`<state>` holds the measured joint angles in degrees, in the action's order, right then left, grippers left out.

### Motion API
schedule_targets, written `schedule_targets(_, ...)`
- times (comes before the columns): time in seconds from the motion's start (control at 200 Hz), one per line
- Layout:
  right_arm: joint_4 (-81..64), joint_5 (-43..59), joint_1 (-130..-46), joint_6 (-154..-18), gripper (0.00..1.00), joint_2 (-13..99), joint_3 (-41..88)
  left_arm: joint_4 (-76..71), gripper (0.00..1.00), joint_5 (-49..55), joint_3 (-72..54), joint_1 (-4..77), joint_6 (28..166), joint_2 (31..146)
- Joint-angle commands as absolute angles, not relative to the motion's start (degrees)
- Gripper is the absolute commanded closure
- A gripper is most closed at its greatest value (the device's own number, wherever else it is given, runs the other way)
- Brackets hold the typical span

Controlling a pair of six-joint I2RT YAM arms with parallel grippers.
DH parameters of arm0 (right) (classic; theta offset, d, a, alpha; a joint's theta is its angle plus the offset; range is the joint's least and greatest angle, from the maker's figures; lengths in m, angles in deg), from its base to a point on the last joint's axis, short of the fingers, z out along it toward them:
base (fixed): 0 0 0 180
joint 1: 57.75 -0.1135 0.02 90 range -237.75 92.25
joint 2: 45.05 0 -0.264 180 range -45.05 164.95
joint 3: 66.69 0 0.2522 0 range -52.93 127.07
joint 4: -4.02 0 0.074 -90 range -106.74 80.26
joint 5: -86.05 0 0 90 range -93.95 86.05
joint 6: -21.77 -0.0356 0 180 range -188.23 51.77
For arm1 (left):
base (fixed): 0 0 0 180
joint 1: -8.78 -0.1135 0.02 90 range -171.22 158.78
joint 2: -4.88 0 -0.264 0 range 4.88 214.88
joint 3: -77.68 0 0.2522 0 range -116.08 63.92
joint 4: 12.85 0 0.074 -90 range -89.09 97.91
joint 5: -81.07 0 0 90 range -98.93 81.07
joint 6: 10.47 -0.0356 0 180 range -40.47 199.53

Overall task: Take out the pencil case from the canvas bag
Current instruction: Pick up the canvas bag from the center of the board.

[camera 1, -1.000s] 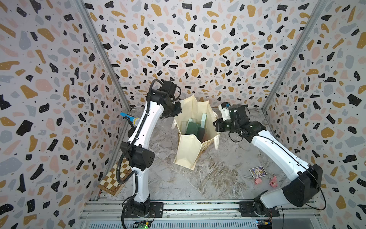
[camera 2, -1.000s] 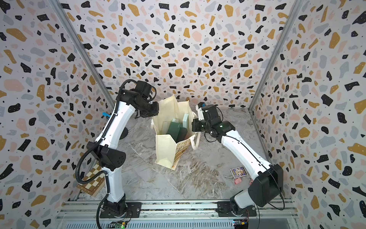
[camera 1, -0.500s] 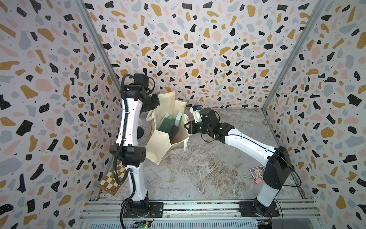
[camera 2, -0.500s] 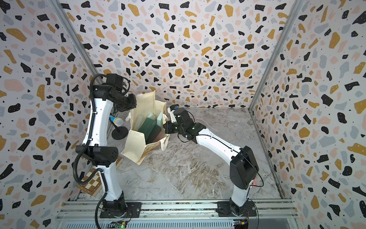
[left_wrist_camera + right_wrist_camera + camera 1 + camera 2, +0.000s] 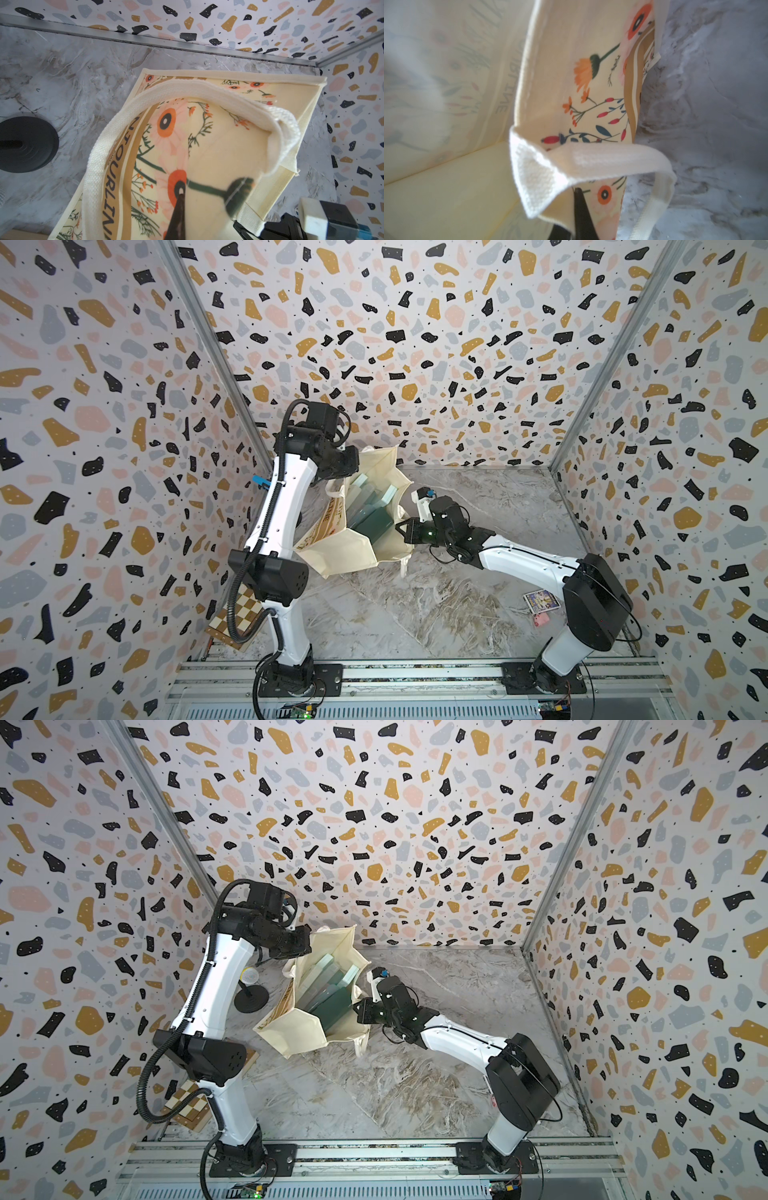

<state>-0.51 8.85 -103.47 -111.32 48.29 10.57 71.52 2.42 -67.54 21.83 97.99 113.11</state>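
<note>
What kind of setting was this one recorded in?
Probably a staged robot test booth: terrazzo-print wall panels on three sides, marble-print floor, left arm and right arm bolted to an aluminium rail.

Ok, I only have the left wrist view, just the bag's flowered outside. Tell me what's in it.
Observer: In both top views the canvas bag is open on top; flat green and teal items stand inside. Which is the pencil case, I cannot tell.
Operator: Give me the right gripper.
Observer: The right gripper is shut on the bag's rim, on the side nearest its own arm.
Operator: List loose things on the table.
Observer: A picture card and a pink object lie together far from the bag; a chessboard lies at the table's edge.
</note>
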Motion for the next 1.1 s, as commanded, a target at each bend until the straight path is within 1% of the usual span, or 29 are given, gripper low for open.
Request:
schedule_targets(0.0, -0.1, 8.7, -105.1, -113.3, 1.0, 46.9, 9.0, 63.8, 1.0, 5.3, -64.4, 22.2, 97.0, 106.7)
schedule_targets(0.115, 0.8, 9.7, -106.8, -113.6, 1.0, 49.9, 10.2, 61.4, 1.0, 1.5, -59.5, 22.2, 96.4, 102.9)
schedule_targets(0.245, -0.1, 10.0, -108.8, -112.4, 1.0, 54.2, 15.0, 61.1, 1.0, -2.6, -57.9, 22.1, 95.4, 101.0)
schedule_targets(0.36, -0.8, 9.7, -109.3, -112.0, 1.0, 55.5, 16.2, 59.8, 1.0, -1.7, -55.3, 22.1, 95.2, 99.7)
schedule_targets(0.461, -1.6, 5.7, -109.3, -110.6, 1.0, 52.5, 13.6, 57.5, 1.0, 0.3, -51.5, 22.1, 95.5, 98.1)
schedule_targets(0.511, -2.0, 3.5, -109.3, -109.2, 0.89, 50.3, 12.0, 56.1, 1.0, 1.1, -49.3, 22.1, 95.7, 97.1)
schedule_targets(0.626, -1.7, 0.2, -109.3, -106.1, 0.55, 44.4, 7.7, 53.6, 1.0, 2.5, -44.5, 22.1, 95.7, 95.0)
schedule_targets(0.666, -1.8, -0.9, -109.3, -105.1, 0.47, 42.3, 6.4, 53.5, 1.0, 3.0, -43.8, 22.1, 95.5, 94.7)
schedule_targets(0.721, -2.0, -2.3, -109.3, -104.2, 0.4, 39.8, 4.7, 53.0, 1.0, 3.7, -42.7, 22.1, 95.4, 94.3)
schedule_targets(0.771, -2.3, -4.1, -109.3, -103.3, 0.38, 37.1, 3.1, 52.6, 1.0, 4.2, -42.1, 22.1, 95.4, 93.8)
schedule_targets(0.941, -3.3, -10.8, -109.3, -100.6, 0.37, 29.7, 1.0, 52.4, 1.0, 5.4, -41.0, 21.9, 94.5, 93.3)
schedule_targets(1.016, -3.2, -11.2, -109.4, -98.7, 0.36, 27.9, 2.2, 51.9, 1.0, 6.9, -40.5, 21.6, 94.4, 93.1)
schedule_targets(1.096, -2.9, -9.4, -109.9, -96.3, 0.37, 27.7, 4.6, 51.3, 1.0, 7.8, -39.6, 21.3, 94.4, 92.7)
